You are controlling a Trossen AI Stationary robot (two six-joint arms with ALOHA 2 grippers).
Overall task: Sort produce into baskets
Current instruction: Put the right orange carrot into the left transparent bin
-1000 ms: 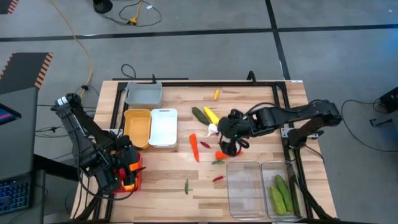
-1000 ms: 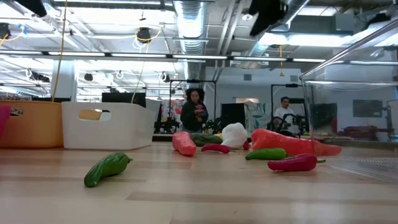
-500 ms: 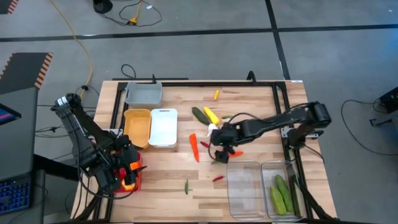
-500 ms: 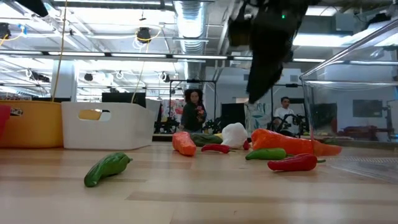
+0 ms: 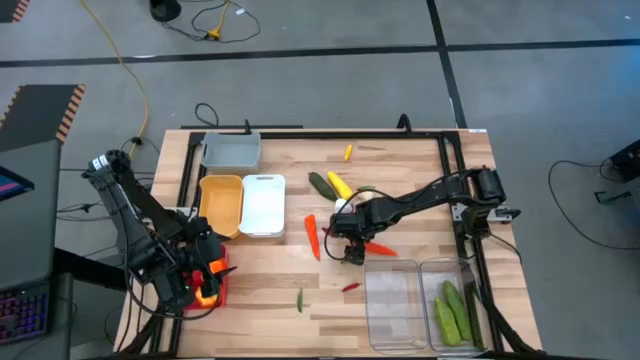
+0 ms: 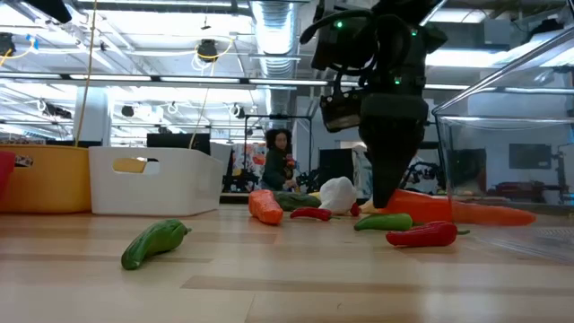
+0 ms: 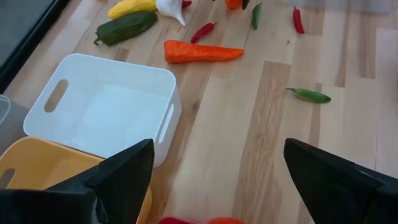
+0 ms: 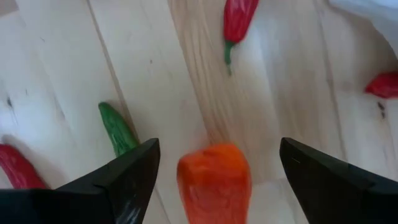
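My right gripper (image 5: 350,248) is open and low over the table's middle. Its fingers stand on either side of the thick end of an orange carrot (image 8: 213,180), which lies on the table (image 5: 378,246). Around it lie a green chili (image 8: 118,135), red chilies (image 8: 239,18) and white garlic (image 5: 343,207). A second carrot (image 5: 312,235), a green cucumber (image 5: 320,183) and a yellow piece (image 5: 338,185) lie farther left. My left gripper (image 7: 217,155) is open above the red basket (image 5: 212,292) at the near left. My right gripper comes at the carrot from above, slanting from the table's right. Its open fingers (image 8: 134,168) stand beside the carrot's thick end (image 8: 213,163). The carrot lies flat on the table. I cannot tell whether a finger touches it.
Grey (image 5: 230,152), yellow (image 5: 220,205) and white (image 5: 263,205) baskets stand at the far left. Two clear baskets (image 5: 392,300) stand at the near right; the right one holds cucumbers (image 5: 452,310). A green chili (image 5: 300,299) and a red chili (image 5: 350,287) lie near the front.
My right gripper has gone almost straight down, from above the pile to table height at the orange carrot. The carrot has slid a little toward the table's right.
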